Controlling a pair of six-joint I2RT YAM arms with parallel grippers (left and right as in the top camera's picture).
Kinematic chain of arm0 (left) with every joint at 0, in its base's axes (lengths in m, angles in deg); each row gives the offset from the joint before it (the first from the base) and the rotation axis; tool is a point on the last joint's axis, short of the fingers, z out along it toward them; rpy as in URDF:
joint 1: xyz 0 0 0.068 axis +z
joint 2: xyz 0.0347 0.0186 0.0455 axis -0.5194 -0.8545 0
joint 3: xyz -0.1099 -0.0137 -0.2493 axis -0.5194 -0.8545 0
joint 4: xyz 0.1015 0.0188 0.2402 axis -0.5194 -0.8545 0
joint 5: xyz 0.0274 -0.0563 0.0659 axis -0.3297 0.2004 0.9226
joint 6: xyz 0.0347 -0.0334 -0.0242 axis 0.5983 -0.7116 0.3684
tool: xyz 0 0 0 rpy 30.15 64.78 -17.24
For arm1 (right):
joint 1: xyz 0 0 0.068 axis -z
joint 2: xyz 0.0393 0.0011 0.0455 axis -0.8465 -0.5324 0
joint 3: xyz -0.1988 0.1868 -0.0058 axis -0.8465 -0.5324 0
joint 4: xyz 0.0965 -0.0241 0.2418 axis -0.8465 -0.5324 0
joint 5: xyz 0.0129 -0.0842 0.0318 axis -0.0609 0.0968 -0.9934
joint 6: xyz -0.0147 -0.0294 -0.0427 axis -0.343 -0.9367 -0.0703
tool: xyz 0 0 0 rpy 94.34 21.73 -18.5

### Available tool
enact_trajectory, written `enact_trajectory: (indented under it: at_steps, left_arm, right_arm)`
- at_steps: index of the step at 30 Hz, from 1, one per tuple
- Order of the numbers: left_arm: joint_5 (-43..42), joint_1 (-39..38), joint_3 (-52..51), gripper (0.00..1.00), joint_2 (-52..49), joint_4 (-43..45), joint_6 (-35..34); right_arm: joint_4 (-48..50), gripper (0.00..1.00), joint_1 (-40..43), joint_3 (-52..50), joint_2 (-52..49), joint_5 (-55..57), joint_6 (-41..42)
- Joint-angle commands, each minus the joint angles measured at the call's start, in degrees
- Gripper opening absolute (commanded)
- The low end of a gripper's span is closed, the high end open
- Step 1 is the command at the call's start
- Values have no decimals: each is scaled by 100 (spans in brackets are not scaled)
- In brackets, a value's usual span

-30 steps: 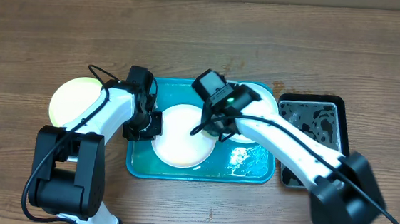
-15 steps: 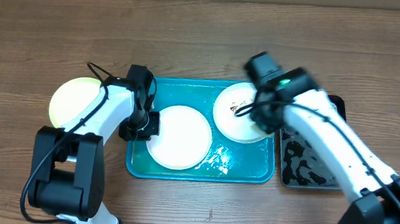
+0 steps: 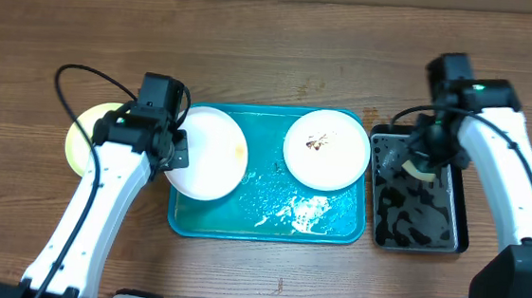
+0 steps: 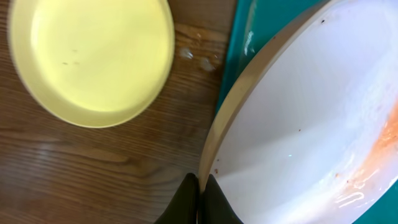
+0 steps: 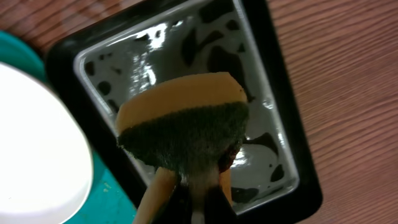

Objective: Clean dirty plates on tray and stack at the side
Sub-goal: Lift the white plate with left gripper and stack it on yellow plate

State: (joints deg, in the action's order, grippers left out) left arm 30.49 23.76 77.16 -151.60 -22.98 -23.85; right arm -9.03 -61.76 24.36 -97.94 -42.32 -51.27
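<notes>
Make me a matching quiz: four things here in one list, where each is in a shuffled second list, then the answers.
1. yellow-green plate
2. brown-specked white plate
3. other white plate
4. sponge

a. held by right gripper over black tray
b. flat in turquoise tray
c. on the wooden table
d. tilted, rim pinched by left gripper

Pairs: 1-c, 2-b, 3-d, 4-a

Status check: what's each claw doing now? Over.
Left gripper shut on round white plate, over turquoise plastic tray left rim. Right gripper shut on tan-and-green scrub sponge, above black tray. Nothing in the way.
</notes>
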Motion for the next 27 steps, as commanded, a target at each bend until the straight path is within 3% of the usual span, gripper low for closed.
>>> enact_trajectory:
  at_steps: [1,7,17,27]
  left_arm:
    - [708,-146,103,4,387,-15,-328]
    - [1808,-678,103,4,693,-118,-688]
    - [3663,-2015,103,4,693,-125,-1228]
    - [5298,-3003,101,4,619,-98,-1281]
  right_arm:
    - [85,4,396,-24,162,-463,-424]
    - [455,4,815,-505,153,-1025,-610]
    - [678,4,813,-807,153,-1121,-612]
    - [713,4,813,-817,153,-1147,-612]
